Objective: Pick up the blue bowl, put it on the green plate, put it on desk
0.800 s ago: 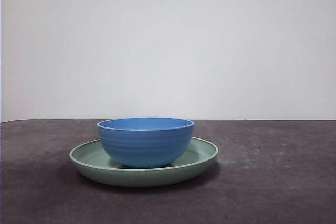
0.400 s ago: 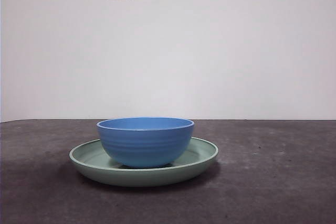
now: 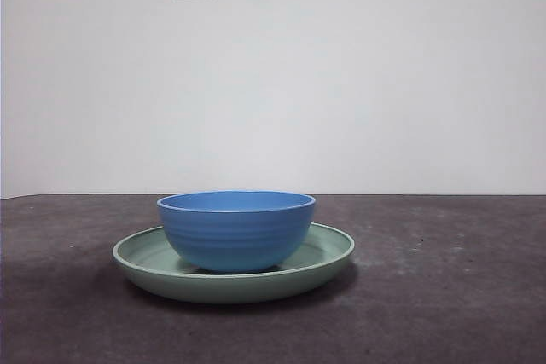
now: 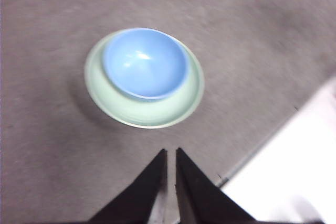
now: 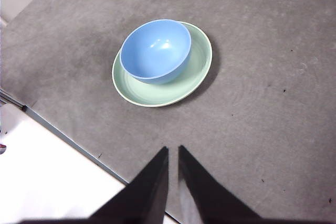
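In the front view, you are looking level across a dark tabletop (image 3: 444,296). The blue bowl (image 3: 236,229) is sitting upright inside the green plate (image 3: 328,249), off-centre, nearer one side of the rim. No arm is showing here.

In the left wrist view, the left pincer (image 4: 170,157) is hanging high above the tabletop (image 4: 47,145), well apart from the plate (image 4: 152,116). Its two black jaws are almost touching, holding nothing. The bowl (image 4: 144,62) is crowding one side of the plate.

In the right wrist view, the right pincer (image 5: 172,153) is also hanging well apart from the plate (image 5: 186,82), jaws nearly together and empty. The bowl (image 5: 155,50) is sitting level within the plate's rim.

Watch for this: if you are lifting the bowl off next, a pincer descending with jaws this narrow would likely strike the bowl's wall, not straddle it, and could shove bowl and plate together across the tabletop (image 5: 273,129).
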